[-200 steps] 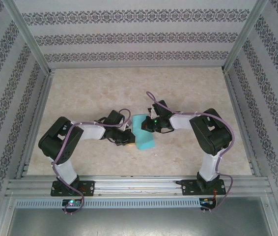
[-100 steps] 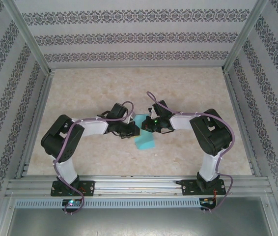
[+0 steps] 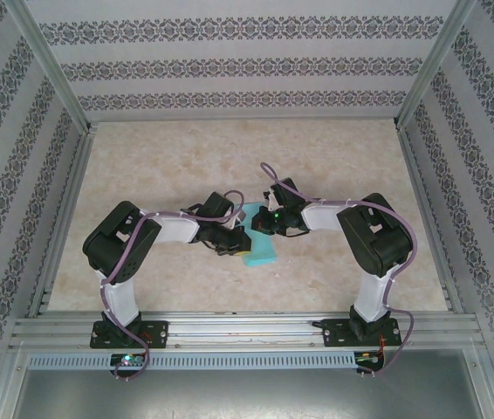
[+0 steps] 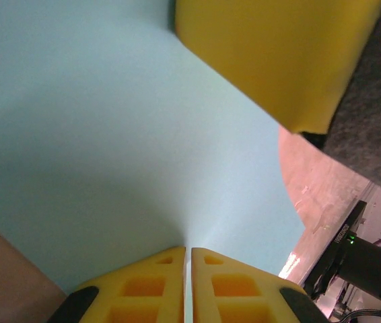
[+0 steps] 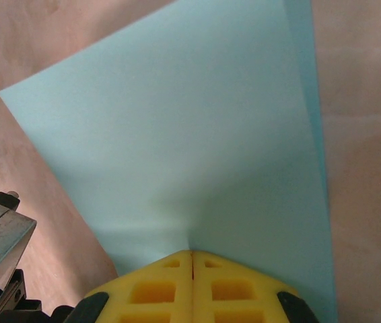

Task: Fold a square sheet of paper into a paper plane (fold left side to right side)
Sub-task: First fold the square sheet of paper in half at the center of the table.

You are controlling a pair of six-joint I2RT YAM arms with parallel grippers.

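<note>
The square sheet of paper (image 3: 259,250) is light turquoise and lies at the table's middle, partly folded over between both arms. My left gripper (image 3: 234,237) is nearly shut, its tips on top of the sheet; in the left wrist view a sliver of paper (image 4: 110,134) shows in the narrow slit between its yellow fingertips (image 4: 188,249), and the sheet curves upward. My right gripper (image 3: 261,225) is shut, its closed tips (image 5: 191,253) pinching the paper (image 5: 177,134) between them. The right gripper's yellow fingers (image 4: 271,54) loom just beyond the sheet in the left wrist view.
The beige marbled table (image 3: 160,166) is walled by patterned panels on three sides and an aluminium rail (image 3: 229,332) at the near edge. Both arm bases are bolted to that rail.
My left arm has swung right, sliding over the already folded sheet; less turquoise shows from above. The right arm has stayed put.
</note>
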